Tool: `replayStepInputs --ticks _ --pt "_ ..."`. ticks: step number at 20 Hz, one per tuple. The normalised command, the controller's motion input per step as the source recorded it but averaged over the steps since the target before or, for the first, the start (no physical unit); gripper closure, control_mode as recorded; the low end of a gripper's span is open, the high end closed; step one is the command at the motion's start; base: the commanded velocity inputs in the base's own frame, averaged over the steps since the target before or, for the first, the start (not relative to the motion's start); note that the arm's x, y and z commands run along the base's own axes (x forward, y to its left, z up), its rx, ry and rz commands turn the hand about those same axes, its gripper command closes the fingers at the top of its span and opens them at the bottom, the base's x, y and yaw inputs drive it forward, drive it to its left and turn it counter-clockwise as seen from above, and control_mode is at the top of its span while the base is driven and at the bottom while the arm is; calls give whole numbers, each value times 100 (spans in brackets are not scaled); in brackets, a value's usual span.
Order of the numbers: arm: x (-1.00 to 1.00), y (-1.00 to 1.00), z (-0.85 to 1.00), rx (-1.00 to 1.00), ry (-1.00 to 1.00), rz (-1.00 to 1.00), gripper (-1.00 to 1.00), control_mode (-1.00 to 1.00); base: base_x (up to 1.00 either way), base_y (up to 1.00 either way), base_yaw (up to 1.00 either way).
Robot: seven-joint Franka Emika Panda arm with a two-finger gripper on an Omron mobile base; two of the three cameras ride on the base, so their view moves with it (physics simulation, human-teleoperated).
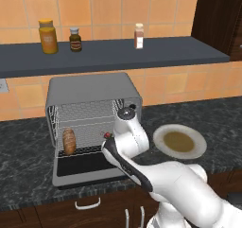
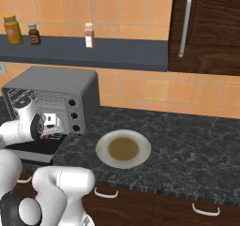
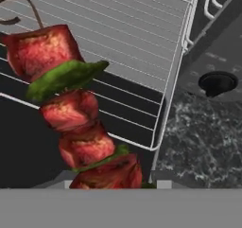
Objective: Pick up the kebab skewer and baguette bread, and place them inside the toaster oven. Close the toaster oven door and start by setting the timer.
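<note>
One dark stone counter (image 1: 28,156) was seen carrying the toaster oven (image 1: 90,87), its door (image 1: 87,168) dropped flat. A plate (image 2: 123,148) was noted right of the oven, bare. The baguette bread (image 1: 69,141) was recorded on the wire rack (image 1: 90,127), at its left side. The kebab skewer (image 3: 75,123) was seen close to the hand camera, over the rack's front right corner. The jaws were clamped on it.
</note>
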Motion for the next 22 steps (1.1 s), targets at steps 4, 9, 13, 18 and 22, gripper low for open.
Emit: replayStepInputs --ticks 4,9,13,18,22 --pt "39 38 0 0 6 0 100 -100 0 0 0" --pt "33 35 -1 0 1 -3 100 -100 0 0 0" --pt "3 18 -25 8 0 -11 100 -100 0 0 0" --pt "9 5 -22 9 0 -13 100 -100 0 0 0" --pt "7 0 -21 2 -2 -9 100 -100 0 0 0"
